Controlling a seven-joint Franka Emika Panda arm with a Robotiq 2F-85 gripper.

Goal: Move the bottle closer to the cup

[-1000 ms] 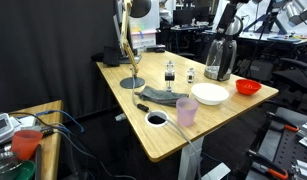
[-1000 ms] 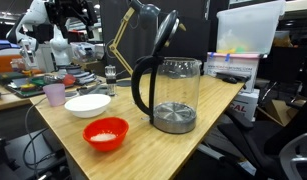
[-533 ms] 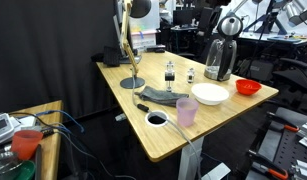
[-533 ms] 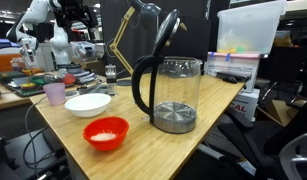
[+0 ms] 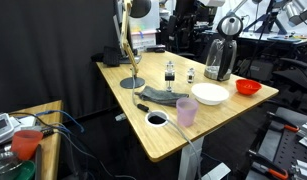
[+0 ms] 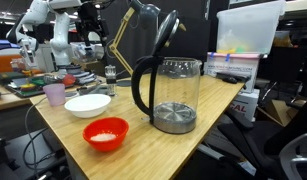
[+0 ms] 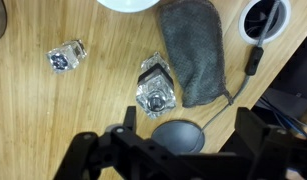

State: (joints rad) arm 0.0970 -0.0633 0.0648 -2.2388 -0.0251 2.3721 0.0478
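Note:
The bottle [image 5: 170, 70], clear with a black cap and a dark band, stands on the wooden table [image 5: 133, 105] between the lamp base and the grey cloth. From above in the wrist view it [image 7: 155, 88] sits just beyond my jaws. The pale pink cup [image 5: 186, 112] stands near the table's front edge and also shows in an exterior view [image 6: 55, 94]; it is out of the wrist view. My gripper [image 7: 168, 150] is open and empty, high above the table in both exterior views [image 5: 186, 28] [image 6: 91, 30].
A paler small bottle [image 5: 190, 75] [image 7: 65, 57] stands beside the task bottle. A grey cloth [image 7: 193, 55], a lamp base [image 7: 175, 135], a white bowl [image 5: 210, 94], a red bowl [image 5: 248, 87], a kettle [image 5: 219, 58] and a round black-and-white object [image 5: 156, 119] share the table.
My arm has swung towards the bottles and now hangs over them. Nothing on the table has moved.

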